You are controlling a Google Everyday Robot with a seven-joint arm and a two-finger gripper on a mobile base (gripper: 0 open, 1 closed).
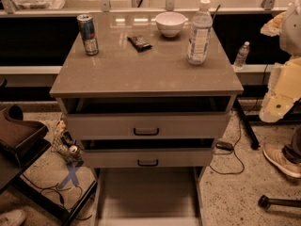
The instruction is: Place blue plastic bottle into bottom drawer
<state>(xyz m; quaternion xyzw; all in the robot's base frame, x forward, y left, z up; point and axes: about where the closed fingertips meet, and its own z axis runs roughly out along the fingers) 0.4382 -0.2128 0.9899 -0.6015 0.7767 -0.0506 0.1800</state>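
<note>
The blue plastic bottle (pixel 200 32), clear with a white cap and a pale label band, stands upright at the back right of the cabinet top (pixel 141 69). The bottom drawer (pixel 148 192) is pulled out towards me and shows a plain grey floor with low side walls. My gripper (pixel 276 105), on the cream arm, hangs at the right edge of the view. It is off the cabinet's right side, apart from the bottle and well above the height of the cabinet top.
A blue-and-silver drink can (pixel 88 34) stands at the back left, and a white bowl (pixel 170 23) and a dark snack packet (pixel 139 42) lie at the back middle. The two upper drawers (pixel 146 126) are slightly ajar. A small bottle (pixel 241 55) stands behind right. A person's shoe (pixel 281 160) and cables lie on the floor.
</note>
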